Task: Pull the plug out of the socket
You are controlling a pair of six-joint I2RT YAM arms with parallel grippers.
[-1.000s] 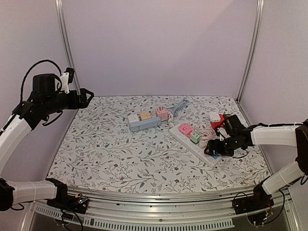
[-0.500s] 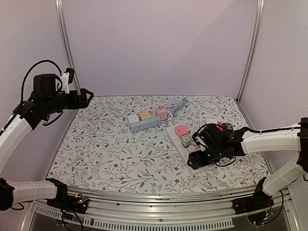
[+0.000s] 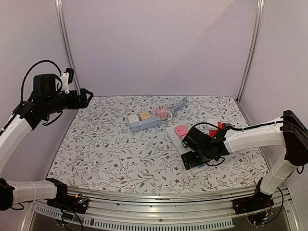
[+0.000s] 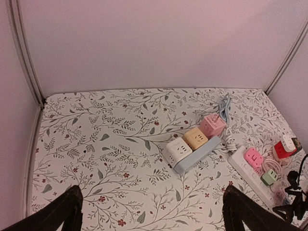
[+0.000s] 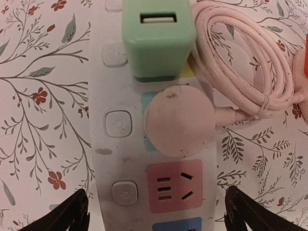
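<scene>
Jaws of your right gripper [image 5: 159, 214] stand wide apart and empty, astride the long white plastic power strip [image 5: 109, 159]. Centre them on the round pale-pink plug [image 5: 179, 122] seated mid-frame, below the green cube adapter [image 5: 156, 38]; close firmly, pull straight out. Left gripper [image 4: 151, 214]: open, idle.

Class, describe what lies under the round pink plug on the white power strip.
The round pink plug sits on the white power strip, covering a pale blue socket. Only that socket's left edge shows; its holes and the plug's pins are hidden.
</scene>
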